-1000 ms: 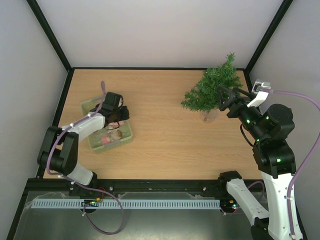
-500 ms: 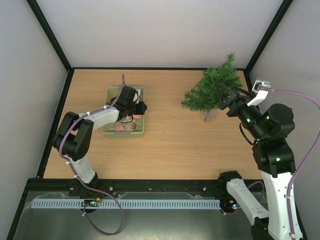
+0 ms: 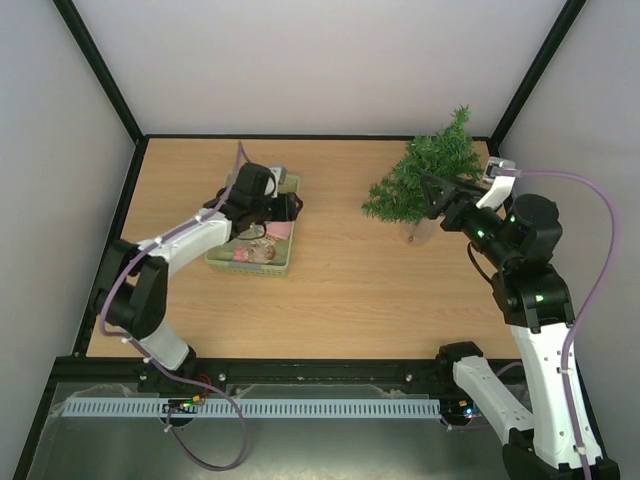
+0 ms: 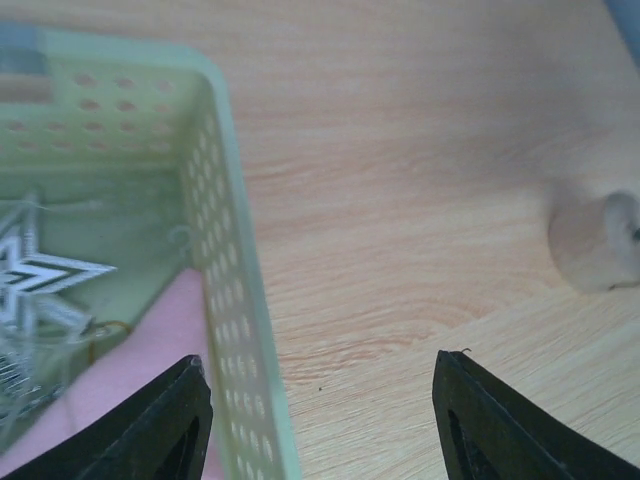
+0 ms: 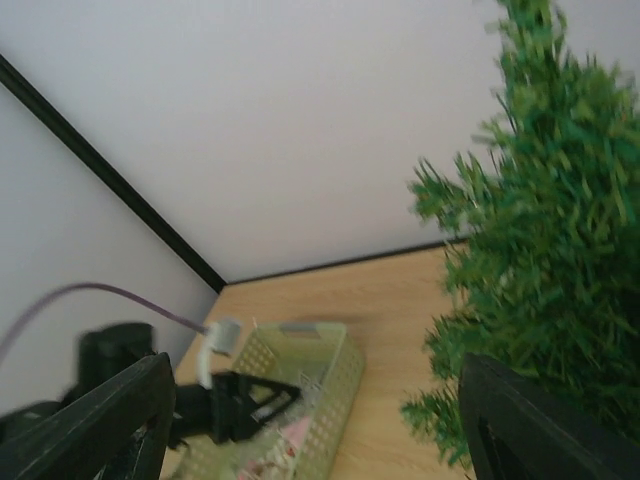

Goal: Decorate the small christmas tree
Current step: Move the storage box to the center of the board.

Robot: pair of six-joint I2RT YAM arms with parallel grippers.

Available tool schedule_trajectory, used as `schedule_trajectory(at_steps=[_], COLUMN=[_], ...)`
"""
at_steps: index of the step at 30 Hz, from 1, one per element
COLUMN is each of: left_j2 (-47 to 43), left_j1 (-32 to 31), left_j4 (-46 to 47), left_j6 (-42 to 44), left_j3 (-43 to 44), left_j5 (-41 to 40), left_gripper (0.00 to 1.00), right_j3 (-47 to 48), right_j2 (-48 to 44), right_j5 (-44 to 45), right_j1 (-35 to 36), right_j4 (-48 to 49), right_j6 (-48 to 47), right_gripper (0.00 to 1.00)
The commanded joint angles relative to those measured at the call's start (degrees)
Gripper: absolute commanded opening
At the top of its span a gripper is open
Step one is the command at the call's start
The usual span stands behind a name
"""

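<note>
The small christmas tree stands at the back right on a pale wooden foot. In the right wrist view the tree fills the right side. My right gripper is open at its front right branches, holding nothing. A pale green basket sits left of centre. My left gripper is open astride the basket's right wall, one finger inside and one outside. A silver star and a pink piece lie inside.
Bare wooden tabletop separates the basket from the tree. Black frame posts and white walls close in the table's back and sides. The right wrist view shows the basket with the left gripper at it.
The left arm pulled the basket right and toward the back, then opened its jaws off the basket wall. The right arm shifted slightly left, nearer the tree.
</note>
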Motion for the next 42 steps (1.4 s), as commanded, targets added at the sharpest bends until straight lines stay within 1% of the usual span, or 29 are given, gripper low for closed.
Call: schedule_trajectory(at_steps=[1,4,5,7,8,9,12,17,21,25,30,34,37,42], left_j2=[-8.15,-12.64,-13.9,-16.33,-17.34,-18.17,-19.09,-18.03,-13.65,-11.48,-11.11,-12.2,-12.55,-12.45], left_j1=[2.72,6.51,8.67,12.11,14.18,16.21,22.08,24.57,24.7,24.72,24.72,24.68,24.64,24.63], left_j4=[-6.05,-8.79,-9.74,-12.46,-13.66,-14.46,-16.59,-15.98,-15.17,-12.96,-11.74,-10.57,-10.17,-10.63], left_j6=[-3.53,-4.1,-3.68,-3.49,-3.58,-3.39,-2.75,-0.89,-0.22,-0.45,-1.49,-2.59,-3.08,-2.94], left_j3=[1.63,-0.13,-0.85,-2.29,-3.1,-4.15,-6.76,-10.51,-11.36,-12.55,-12.74,-13.16,-13.49,-13.81], left_j5=[-4.88,-4.46,-3.7,-4.49,-5.34,-5.27,-3.05,-2.78,-1.8,2.02,3.95,6.1,6.98,6.23], left_gripper=[0.64,0.73,0.76,0.78,0.79,0.79,0.79,0.82,0.8,0.78,0.74,0.69,0.68,0.68], right_j3=[-3.83,-5.78,-5.94,-6.25,-6.32,-6.33,-6.33,-5.5,-4.08,-4.05,-4.53,-5.54,-6.17,-6.48], right_j2=[0.11,0.37,0.86,2.18,3.01,3.94,7.13,12.96,16.89,18.03,16.76,15.19,14.39,13.91], right_j5=[-0.54,-0.26,0.8,3.62,5.58,7.59,14.39,22.65,26.46,27.44,28.11,27.89,27.78,27.78], right_j1=[0.39,2.2,3.31,6.52,8.84,12.86,22.28,35.0,41.73,44.37,44.53,44.5,44.54,44.51], right_j4=[-2.16,-0.79,-0.66,-0.33,-0.07,0.29,1.92,3.96,4.22,4.82,5.31,6.76,7.59,7.32], right_j6=[-1.57,-0.45,-0.26,0.42,0.81,1.31,2.77,3.33,2.82,2.38,1.31,0.78,0.39,0.01], right_gripper=[0.75,0.74,0.73,0.72,0.71,0.71,0.69,0.67,0.66,0.65,0.65,0.65,0.65,0.65])
